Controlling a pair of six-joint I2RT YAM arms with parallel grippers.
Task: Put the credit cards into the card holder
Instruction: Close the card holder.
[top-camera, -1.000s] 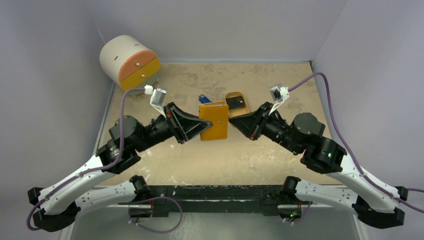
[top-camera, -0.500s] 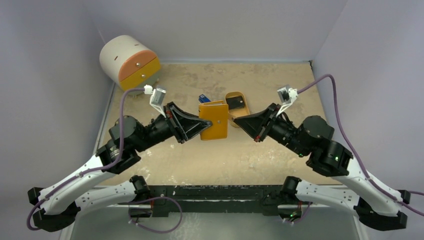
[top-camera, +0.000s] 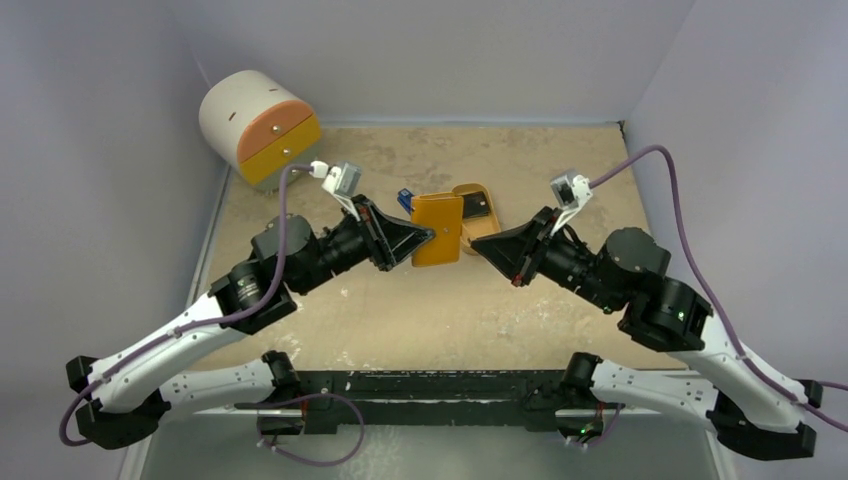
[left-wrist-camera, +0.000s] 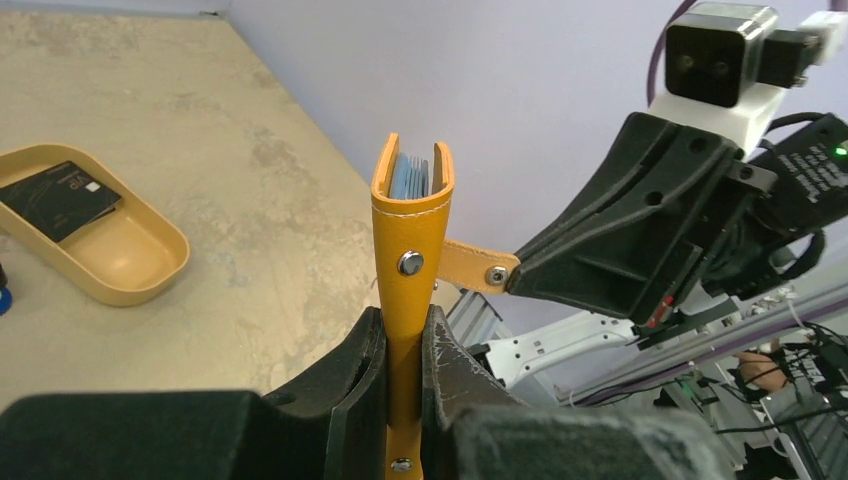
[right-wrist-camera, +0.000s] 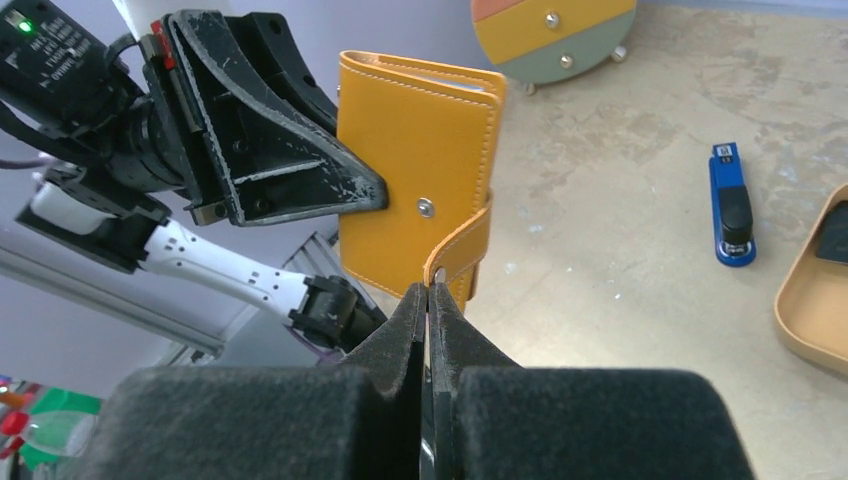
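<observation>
Left fingers (left-wrist-camera: 350, 400) clamp the card holder (left-wrist-camera: 410, 230) between them; right fingers (right-wrist-camera: 395, 340) pinch its strap (right-wrist-camera: 462, 245).

Tray (top-camera: 484, 229), stapler (top-camera: 405, 197) behind card holder (top-camera: 438, 232)

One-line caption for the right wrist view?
Right tool pinches the snap strap of the orange card holder, which the left tool clamps; blue stapler on the table behind.

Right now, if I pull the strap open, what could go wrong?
1. The right hand pinches only the tip of the strap; a pull could slip off it.
2. The left hand clamps the card holder by one edge, so that pull might twist it free.
3. A credit card lies in the tray, and neither hand is free to fetch it.
</observation>
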